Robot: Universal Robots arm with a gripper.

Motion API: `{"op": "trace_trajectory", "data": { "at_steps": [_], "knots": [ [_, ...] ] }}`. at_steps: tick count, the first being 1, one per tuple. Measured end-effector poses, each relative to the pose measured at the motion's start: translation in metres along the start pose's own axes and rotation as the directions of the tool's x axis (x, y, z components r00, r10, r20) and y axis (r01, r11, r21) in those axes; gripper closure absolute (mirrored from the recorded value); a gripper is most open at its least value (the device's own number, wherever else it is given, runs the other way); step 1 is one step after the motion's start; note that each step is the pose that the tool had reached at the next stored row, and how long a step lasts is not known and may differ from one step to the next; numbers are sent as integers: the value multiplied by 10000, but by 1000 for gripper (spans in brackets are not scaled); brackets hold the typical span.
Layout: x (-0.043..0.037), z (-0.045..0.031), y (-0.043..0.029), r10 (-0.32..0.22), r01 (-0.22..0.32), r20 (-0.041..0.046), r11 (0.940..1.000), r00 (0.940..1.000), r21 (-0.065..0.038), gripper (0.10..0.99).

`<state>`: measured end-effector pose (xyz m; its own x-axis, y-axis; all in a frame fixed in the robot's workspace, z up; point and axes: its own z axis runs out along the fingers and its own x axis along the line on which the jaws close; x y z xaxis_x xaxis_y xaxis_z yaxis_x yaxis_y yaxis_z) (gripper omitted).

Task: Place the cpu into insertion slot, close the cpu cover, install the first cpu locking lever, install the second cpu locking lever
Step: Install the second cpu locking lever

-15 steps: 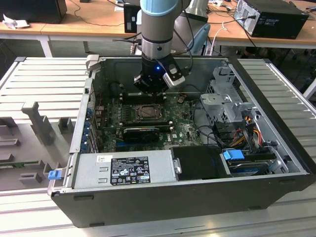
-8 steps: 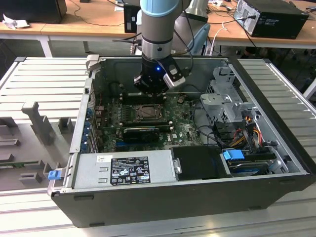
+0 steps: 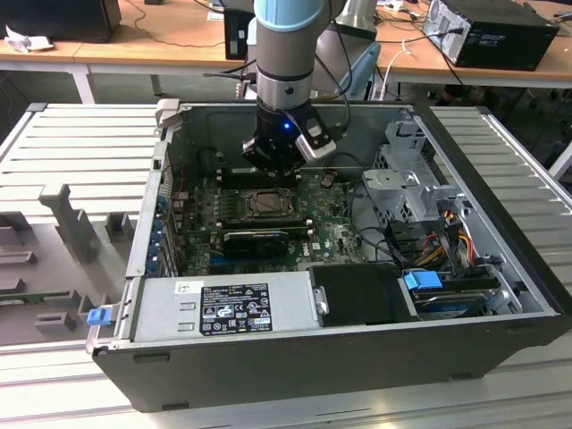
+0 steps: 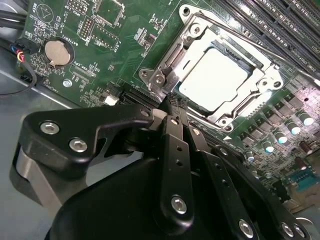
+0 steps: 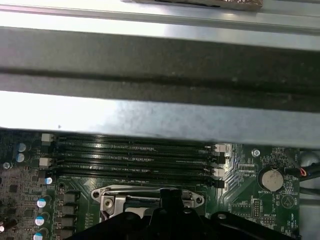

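Observation:
The cpu (image 4: 215, 80) is a pale square chip lying flat in the insertion slot (image 3: 267, 204) on the green motherboard. The silver cpu cover (image 4: 197, 44) lies down around it, with the chip showing through its window. My gripper (image 4: 173, 100) is shut with its black fingers pressed together and nothing between them. Its tip hovers right at one corner of the socket, next to a metal lever end (image 4: 161, 79). In the exterior view my gripper (image 3: 273, 163) hangs just behind the socket. In the first wrist view my gripper (image 5: 170, 196) overlaps the cover's edge (image 5: 112, 192).
Long black memory slots (image 5: 135, 155) run beside the socket, under the case's metal wall (image 5: 160, 117). A black heatsinked card (image 3: 255, 239) lies in front of the socket. A coin battery (image 4: 56, 52), cables (image 3: 375, 223) and the drive cage (image 3: 416, 179) crowd the exterior view's right.

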<state>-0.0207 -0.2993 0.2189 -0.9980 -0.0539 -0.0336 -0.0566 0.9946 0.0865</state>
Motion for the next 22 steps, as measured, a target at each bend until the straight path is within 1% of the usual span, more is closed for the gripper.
{"op": "trace_trajectory", "data": {
  "at_steps": [7,14,17,19,22],
  "knots": [
    [1,-1,-19,0,0,0,10000,10000,0,980],
    [4,-9,-57,1,-1,-2,10000,10000,2,980],
    [1,-54,-54,0,0,0,10000,10000,0,980],
    [-1,-126,-49,0,0,-1,10000,10000,1,980],
    [-1,-136,-63,2,-2,1,10000,10000,-1,980]
  ]
}}
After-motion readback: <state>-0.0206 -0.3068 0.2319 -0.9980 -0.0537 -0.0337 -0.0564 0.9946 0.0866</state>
